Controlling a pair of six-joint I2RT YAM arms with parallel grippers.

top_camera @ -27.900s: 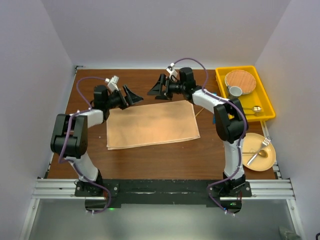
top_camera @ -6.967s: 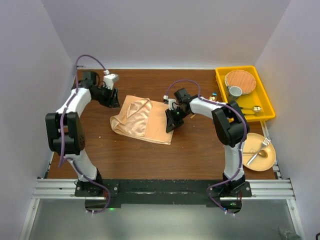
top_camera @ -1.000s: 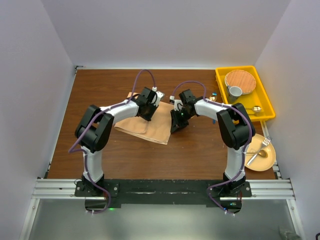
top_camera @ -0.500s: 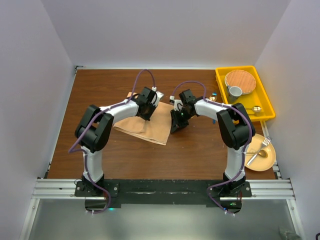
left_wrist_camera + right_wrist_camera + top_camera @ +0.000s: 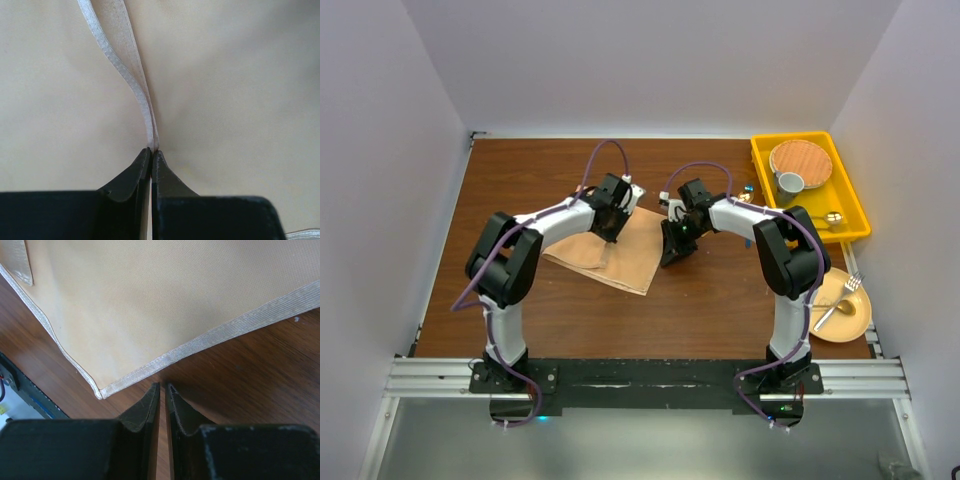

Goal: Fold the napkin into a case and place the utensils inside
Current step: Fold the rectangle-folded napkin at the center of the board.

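The peach satin napkin (image 5: 625,262) lies folded into a slanted rectangle at mid-table. My left gripper (image 5: 611,231) is over its upper part. In the left wrist view the gripper (image 5: 151,151) is shut on a raised, hemmed fold of the napkin (image 5: 225,90). My right gripper (image 5: 670,254) rests on the bare wood just off the cloth's right edge. Its jaws (image 5: 162,386) are shut with nothing between them, next to the napkin's (image 5: 150,305) hemmed corner. The utensils, a silver fork (image 5: 847,292) and a gold spoon (image 5: 830,312), lie on a yellow plate (image 5: 855,322) at the right.
A yellow bin (image 5: 765,150) at the back right holds a round wood-toned plate (image 5: 801,158), a cup (image 5: 790,183) and another gold spoon (image 5: 830,218). White walls close in the table on three sides.
My left gripper has closed on the napkin's fold and its elbow has shifted to the right. The cloth's lower-left edge has moved a little. The right arm has moved across and down.
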